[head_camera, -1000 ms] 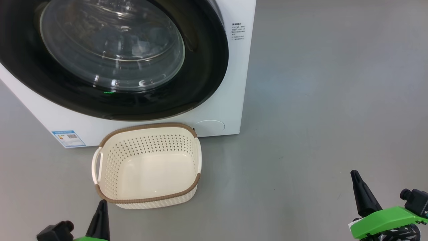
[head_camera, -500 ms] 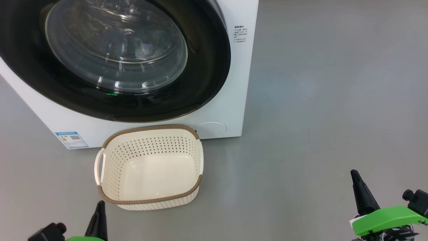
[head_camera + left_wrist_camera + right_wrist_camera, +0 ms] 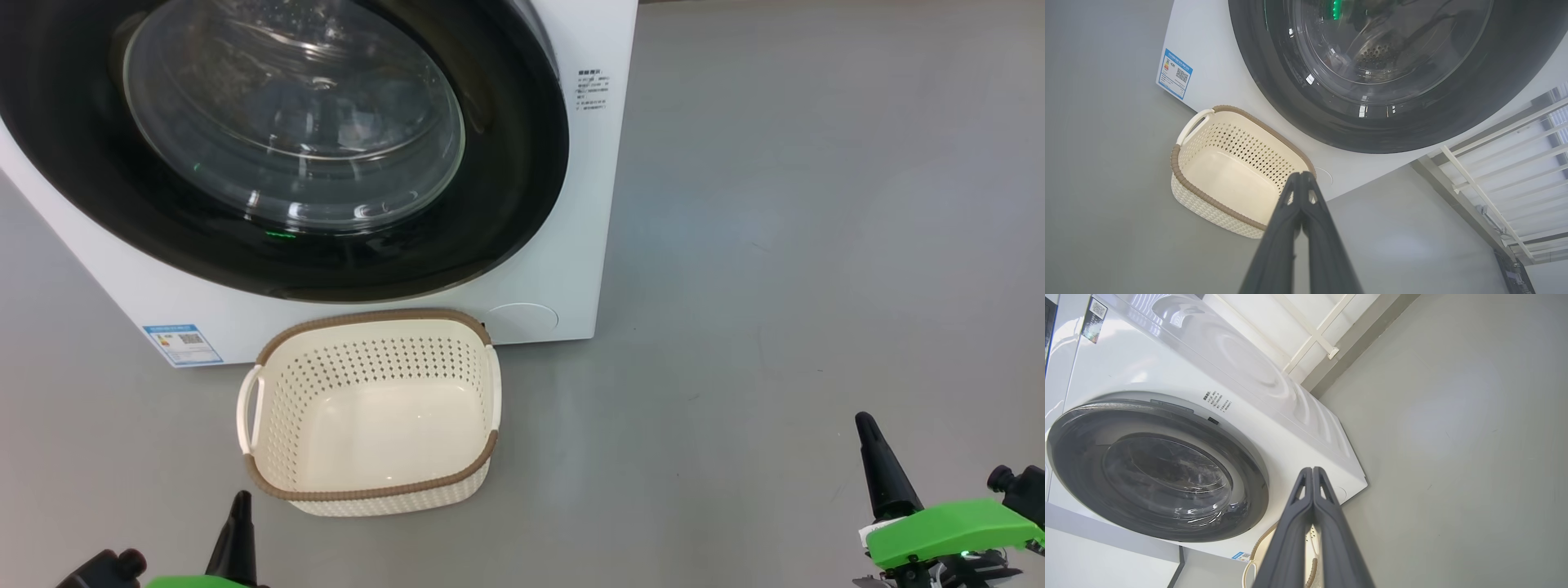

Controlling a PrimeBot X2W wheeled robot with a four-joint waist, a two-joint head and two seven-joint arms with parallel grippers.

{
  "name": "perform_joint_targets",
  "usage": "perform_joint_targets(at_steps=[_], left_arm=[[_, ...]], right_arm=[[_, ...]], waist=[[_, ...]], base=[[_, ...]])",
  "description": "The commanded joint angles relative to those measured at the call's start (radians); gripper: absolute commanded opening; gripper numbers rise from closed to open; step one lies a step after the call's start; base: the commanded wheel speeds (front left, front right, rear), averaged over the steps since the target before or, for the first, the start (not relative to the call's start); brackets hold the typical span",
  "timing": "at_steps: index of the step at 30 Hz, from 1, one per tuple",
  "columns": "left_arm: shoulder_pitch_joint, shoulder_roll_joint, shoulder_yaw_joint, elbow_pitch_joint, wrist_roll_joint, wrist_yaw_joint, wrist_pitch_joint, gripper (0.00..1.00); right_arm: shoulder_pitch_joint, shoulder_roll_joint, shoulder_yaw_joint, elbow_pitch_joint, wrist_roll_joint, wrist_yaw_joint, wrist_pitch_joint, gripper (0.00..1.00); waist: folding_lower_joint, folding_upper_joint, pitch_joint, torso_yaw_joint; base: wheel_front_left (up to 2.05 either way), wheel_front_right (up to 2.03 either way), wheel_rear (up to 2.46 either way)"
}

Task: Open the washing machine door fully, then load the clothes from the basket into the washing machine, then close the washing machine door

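1. The washing machine door (image 3: 506, 204): round, glossy black ring, shut flush in the machine's front. A clear bulging glass bowl (image 3: 294, 122) sits at its centre, streaked with reflections. My left wrist view shows perforated steel dimly behind the glass.

2. The washing machine (image 3: 571, 269): boxy, with smooth white panels. It has a blue label sticker (image 3: 183, 345) low on the front at my left and a shallow round cap (image 3: 522, 317) low at my right.

3. The basket (image 3: 371, 492): cream-white plastic, rounded rectangle, perforated walls, brown woven-look rim, 2 looped side handles, smooth bottom showing. It stands on the floor under the door, its far rim just beside the machine's front.

4. My left gripper (image 3: 1301, 176): 2 long, dark, tapering fingers clenched tip to tip on nothing, near the basket's near rim.

5. My right gripper (image 3: 1312, 471): the same 2 fingers pressed together, gripping nothing, well apart from the basket at my right. A bright green housing (image 3: 947, 527) sits behind them.

6. The floor (image 3: 775, 245): matt grey, smooth.
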Motion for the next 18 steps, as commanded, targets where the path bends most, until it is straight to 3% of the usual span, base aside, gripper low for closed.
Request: perform_joint_targets(at_steps=[1,18], left_arm=[[-0.042,0.019,0.020,-0.029,-0.039,-0.001,0.009,0.00],[-0.051,0.022,0.034,-0.037,-0.228,-0.001,0.059,0.00]], right_arm=[[-0.011,-0.007,-0.003,-0.031,0.029,0.001,0.008,0.00],[-0.009,0.021,-0.024,-0.048,0.171,0.001,0.058,0.00]], waist=[[0.0000,0.0000,-0.002,0.001],[0.0000,0.0000,-0.016,0.011]], base=[[0.00,0.00,0.00],[0.00,0.00,0.00]])
